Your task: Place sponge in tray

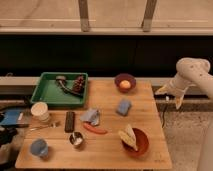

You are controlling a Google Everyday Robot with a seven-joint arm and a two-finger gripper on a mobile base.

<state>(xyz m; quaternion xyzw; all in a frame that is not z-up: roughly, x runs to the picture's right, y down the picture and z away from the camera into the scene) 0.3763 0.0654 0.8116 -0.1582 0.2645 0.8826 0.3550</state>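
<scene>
Waiting at the start, camera view | sponge (pixel 123 106) lay flat on the worktop, right of centre, untouched | tray (pixel 47 93) sat at the far-left corner (some clutter (pixel 72 84) inside it) | gripper (pixel 169 97) hung just off the right edge, jaws spread, holding nothing | judged: nothing done; grasp, carry and release all remained

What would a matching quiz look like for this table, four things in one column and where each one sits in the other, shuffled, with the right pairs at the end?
Things
1. blue sponge
2. green tray
3. purple bowl
4. gripper

Places
A. beyond the right edge of the table
B. far left corner of the table
C. middle of the table
D. far edge, with something orange inside

Pairs: 1-C, 2-B, 3-D, 4-A
</scene>
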